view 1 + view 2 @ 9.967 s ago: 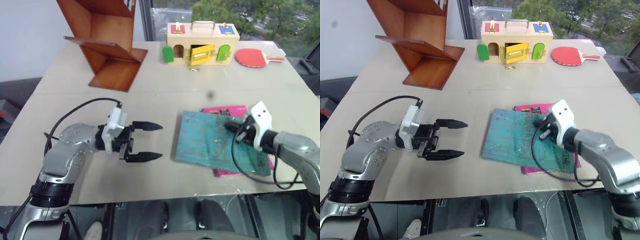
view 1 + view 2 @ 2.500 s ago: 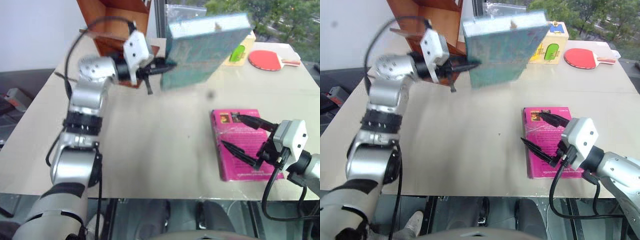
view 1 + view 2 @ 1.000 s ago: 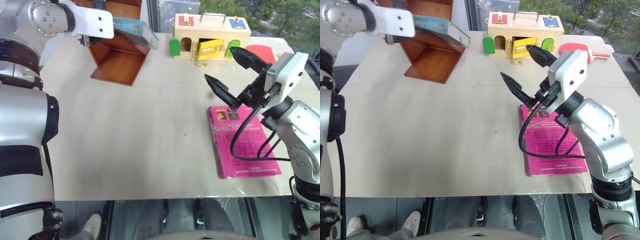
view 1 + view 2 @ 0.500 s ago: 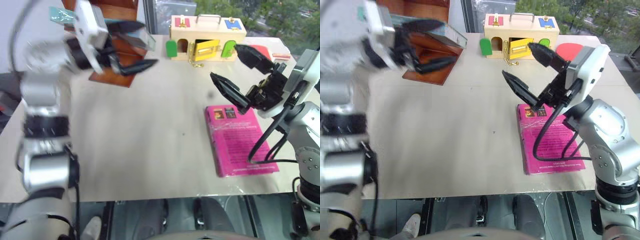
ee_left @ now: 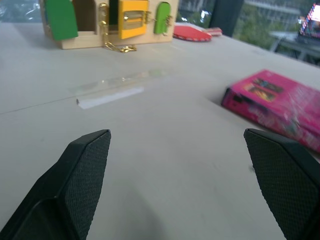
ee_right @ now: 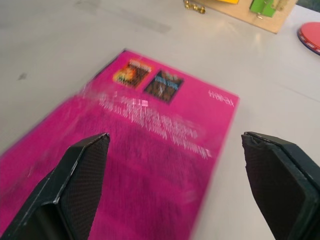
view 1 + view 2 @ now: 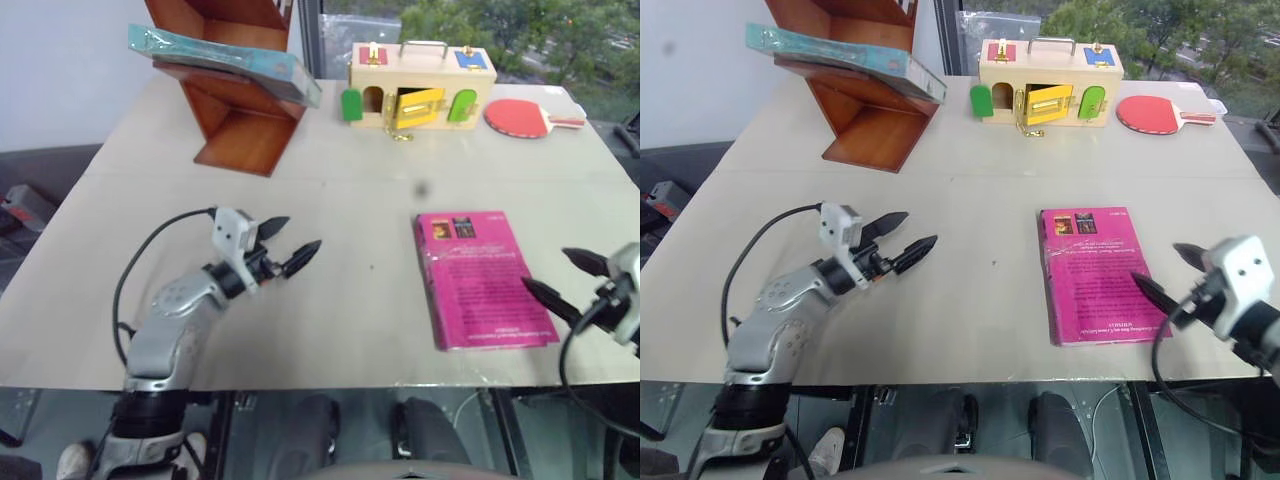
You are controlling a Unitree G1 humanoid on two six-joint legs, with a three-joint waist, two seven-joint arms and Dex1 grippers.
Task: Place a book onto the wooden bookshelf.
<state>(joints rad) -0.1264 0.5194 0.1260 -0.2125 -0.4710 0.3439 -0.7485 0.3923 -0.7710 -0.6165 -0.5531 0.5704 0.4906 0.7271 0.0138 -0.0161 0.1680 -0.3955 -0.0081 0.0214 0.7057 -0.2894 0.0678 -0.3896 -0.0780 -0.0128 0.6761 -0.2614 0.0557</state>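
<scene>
Already resting on the wooden bookshelf [image 7: 235,110], upper left of the frame: the book [image 7: 225,62], flat along a slanted board, one end jutting past the board's edge.

Lower left, the left gripper [image 7: 283,247] low over the bare surface [image 7: 330,300], fingers spread wide, nothing between them, well apart from the book. Lower right, the right gripper [image 7: 1168,270] above the surface's right side, fingers likewise wide and empty, tips by the middle of the right edge of a pink book [image 7: 480,277] lying flat. Not touching that pink book. Upper middle, a pale wooden box [image 7: 420,70] with green and yellow doors; to its right a red paddle [image 7: 522,116], both at the far edge of the surface.
</scene>
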